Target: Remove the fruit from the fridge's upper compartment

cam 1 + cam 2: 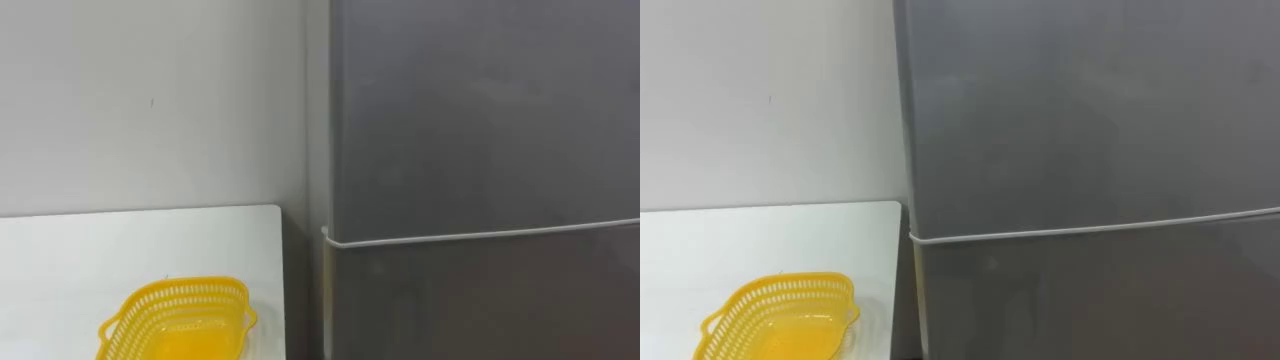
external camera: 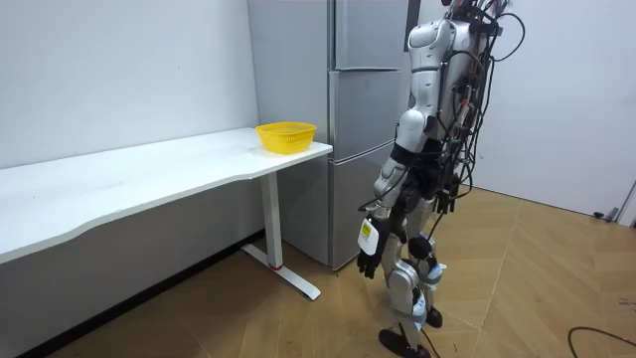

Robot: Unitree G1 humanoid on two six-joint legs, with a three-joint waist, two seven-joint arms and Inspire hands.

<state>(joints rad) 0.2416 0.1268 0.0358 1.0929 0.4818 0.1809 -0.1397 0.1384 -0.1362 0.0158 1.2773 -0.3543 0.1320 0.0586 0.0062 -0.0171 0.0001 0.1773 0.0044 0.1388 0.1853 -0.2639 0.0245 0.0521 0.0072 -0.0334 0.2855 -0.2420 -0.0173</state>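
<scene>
I stand on the wood floor point(image 2: 537, 268) directly facing the fridge point(image 1: 480, 120), near its front and just beside the end of the white table point(image 1: 60, 250). The upper door point(image 1: 1090, 110) is shut flush, so whatever is inside is hidden from me. A thin pale seam point(image 1: 480, 237) separates it from the lower door point(image 1: 480, 305), which is also shut. In both eye views the fridge is cut off at the top, right and bottom edges. The room view also crops its top. No handle can be made out on either door. My left hand point(image 2: 370, 261) hangs beside my thigh in the room view, well apart from the fridge and below table height. Its fingers point down, loose and uncurled, and hold nothing (the hand is small and dark there, so finer detail cannot be made out). A yellow basket point(image 1: 180, 320) sits on the table near the end closest to the fridge. Its near part is cut off by the lower edge of the eye views, and its mesh interior appears empty as far as it shows. A narrow shadowed gap separates the table's end from the fridge's side. A plain wall point(image 1: 150, 100) runs behind the table.
</scene>
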